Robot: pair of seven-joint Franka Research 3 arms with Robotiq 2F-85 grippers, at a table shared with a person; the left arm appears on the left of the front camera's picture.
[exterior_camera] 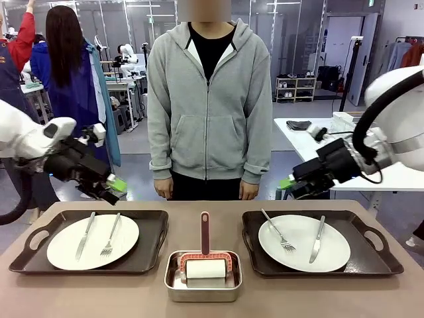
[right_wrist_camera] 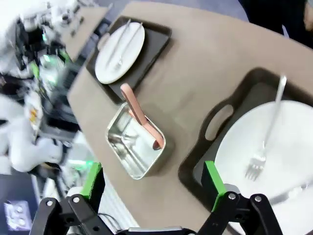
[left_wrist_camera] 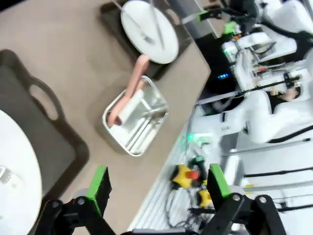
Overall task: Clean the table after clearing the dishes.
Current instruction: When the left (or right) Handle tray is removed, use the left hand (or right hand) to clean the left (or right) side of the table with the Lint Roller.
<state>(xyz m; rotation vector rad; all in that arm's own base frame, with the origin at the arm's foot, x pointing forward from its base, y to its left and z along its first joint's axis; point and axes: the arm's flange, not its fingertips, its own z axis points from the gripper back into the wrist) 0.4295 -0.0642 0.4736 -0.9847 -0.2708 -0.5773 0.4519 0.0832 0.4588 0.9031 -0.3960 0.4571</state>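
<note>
The beige-brown table (exterior_camera: 99,295) holds two dishes on dark trays. The left white plate (exterior_camera: 93,241) carries a knife and fork on its tray (exterior_camera: 149,252); the right plate (exterior_camera: 304,242) sits on its tray (exterior_camera: 371,255) with a fork and knife. My left gripper (exterior_camera: 114,186) hovers open above the near left part of the table. My right gripper (exterior_camera: 289,185) hovers open above the near edge by the right tray. In the left wrist view the left gripper (left_wrist_camera: 159,188) is open over the table's front edge, and the right gripper (right_wrist_camera: 152,183) is open in its own view; both are empty.
A small square steel pan (exterior_camera: 203,276) at the front centre holds a roller with a pink handle (exterior_camera: 205,233); the same pan (left_wrist_camera: 137,120) (right_wrist_camera: 134,144) appears in both wrist views. A person in a grey hoodie (exterior_camera: 209,99) stands at the far side, hands down. A white side table (exterior_camera: 311,142) is behind on the right.
</note>
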